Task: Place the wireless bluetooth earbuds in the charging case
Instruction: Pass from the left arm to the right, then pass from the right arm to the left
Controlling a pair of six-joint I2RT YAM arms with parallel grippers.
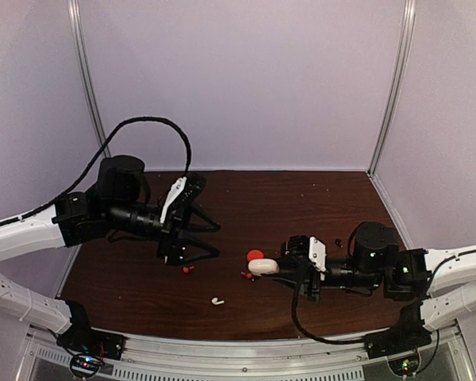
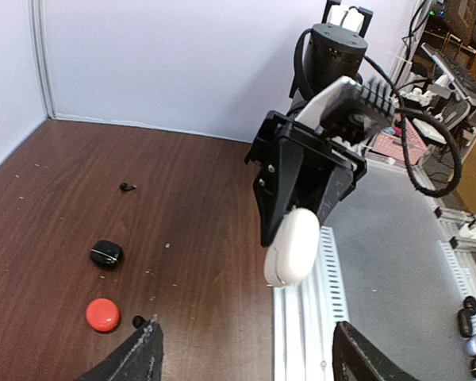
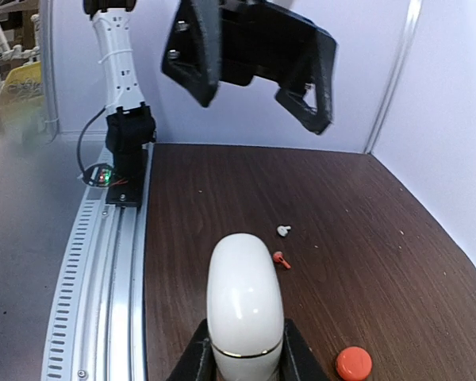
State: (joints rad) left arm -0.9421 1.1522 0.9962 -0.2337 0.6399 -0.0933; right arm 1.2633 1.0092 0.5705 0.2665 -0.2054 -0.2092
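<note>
Nearest: white glossy pebble-shaped charging case [image 3: 244,302], clamped in right gripper [image 3: 246,353], lid apparently shut. Left gripper [image 1: 209,238]: jaws apart, empty. White stemmed earbud [image 1: 217,302] and red stemmed earbud [image 1: 189,269] lie loose on brown table [image 1: 143,286]. Step: pre-insertion. Next probably calls for opening the lid, then fetching the white one.

L claw [image 1: 216,240] spread wide, held aloft; R claw [image 1: 276,266] aloft too, clamped on white case [image 1: 262,267].

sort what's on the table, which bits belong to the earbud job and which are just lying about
Job now: white case, clamped in right gripper; white earbud; open left gripper.
Lying about, probably for later: red case; red earbud; black case; black earbud.
</note>
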